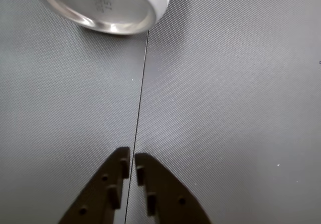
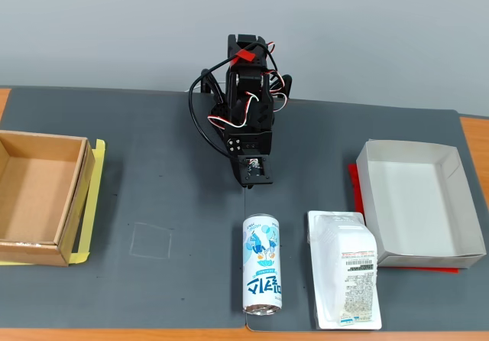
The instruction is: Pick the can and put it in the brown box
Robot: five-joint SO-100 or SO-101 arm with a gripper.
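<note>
The can (image 2: 261,264) is being seen lying on its side on the dark mat, near edge, centre of the fixed view, between a faint chalk square and a wrapped pkg (image 2: 344,279). It's likely light, rigid but dentable, smooth and prone to rolling; a mid-body grip across the dia. is being judged best. White w/ blue Korean print, silver ends. Gripper (image 1: 132,157) fingers are being held together, empty, just beyond it. The brown box (image 2: 72,196) is sitting far left

From my station, both feeds look bright and evenly lit, with soft, faint shadows. In the wrist view the can (image 1: 103,5) at upper left shows gentle glare and slight blur.
</note>
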